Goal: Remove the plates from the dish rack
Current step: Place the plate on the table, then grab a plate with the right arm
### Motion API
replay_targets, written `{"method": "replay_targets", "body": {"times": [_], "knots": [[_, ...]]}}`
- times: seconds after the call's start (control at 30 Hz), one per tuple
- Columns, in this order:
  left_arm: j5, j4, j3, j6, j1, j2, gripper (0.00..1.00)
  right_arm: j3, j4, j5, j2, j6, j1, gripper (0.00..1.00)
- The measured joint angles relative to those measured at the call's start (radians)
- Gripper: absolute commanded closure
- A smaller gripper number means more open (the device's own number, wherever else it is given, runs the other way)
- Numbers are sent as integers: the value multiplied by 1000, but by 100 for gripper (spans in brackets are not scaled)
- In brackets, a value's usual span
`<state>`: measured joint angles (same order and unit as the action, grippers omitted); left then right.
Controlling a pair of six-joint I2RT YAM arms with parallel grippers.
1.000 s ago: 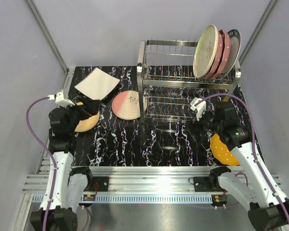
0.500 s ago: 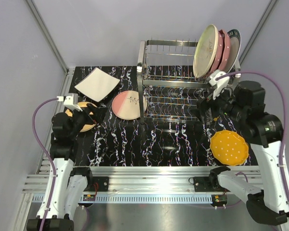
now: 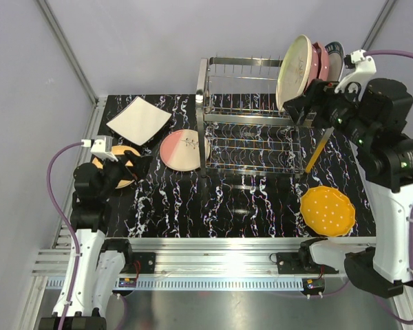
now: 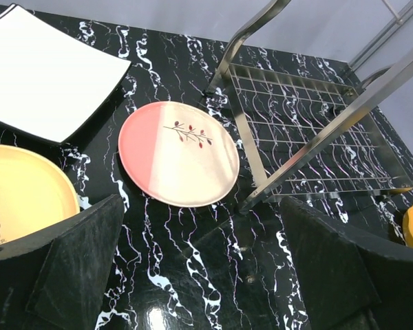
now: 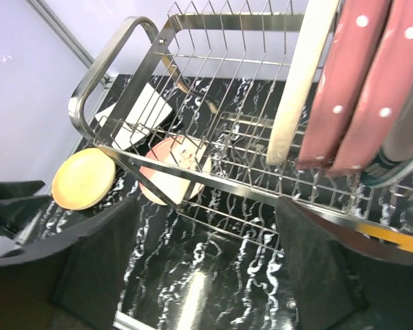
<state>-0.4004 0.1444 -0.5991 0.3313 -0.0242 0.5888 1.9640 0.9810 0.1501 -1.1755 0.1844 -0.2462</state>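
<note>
Eight plates show. Four lie flat on the desk (image 3: 248, 206): one white square plate (image 3: 138, 120), one yellow plate (image 4: 20, 192), one pink-and-cream plate (image 3: 182, 150) and one orange dotted plate (image 3: 327, 210). Four stand in the single rack (image 3: 202, 89), upper right of the frame: one cream plate (image 3: 294, 72), two pink dotted plates (image 5: 347, 82) and one dark-rimmed plate (image 3: 334, 53).

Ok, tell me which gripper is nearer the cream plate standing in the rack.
Right. The right gripper is up beside the cream plate, on the upper tier of the dish rack; the left gripper is far off to the left, near the yellow plate.
</note>
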Motion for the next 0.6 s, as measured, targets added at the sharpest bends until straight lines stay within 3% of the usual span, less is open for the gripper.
{"method": "replay_targets", "body": {"times": [0.6], "knots": [[25,28,0,-7,0,-1,1,12,-59,-103,-80,135,1,29]]}}
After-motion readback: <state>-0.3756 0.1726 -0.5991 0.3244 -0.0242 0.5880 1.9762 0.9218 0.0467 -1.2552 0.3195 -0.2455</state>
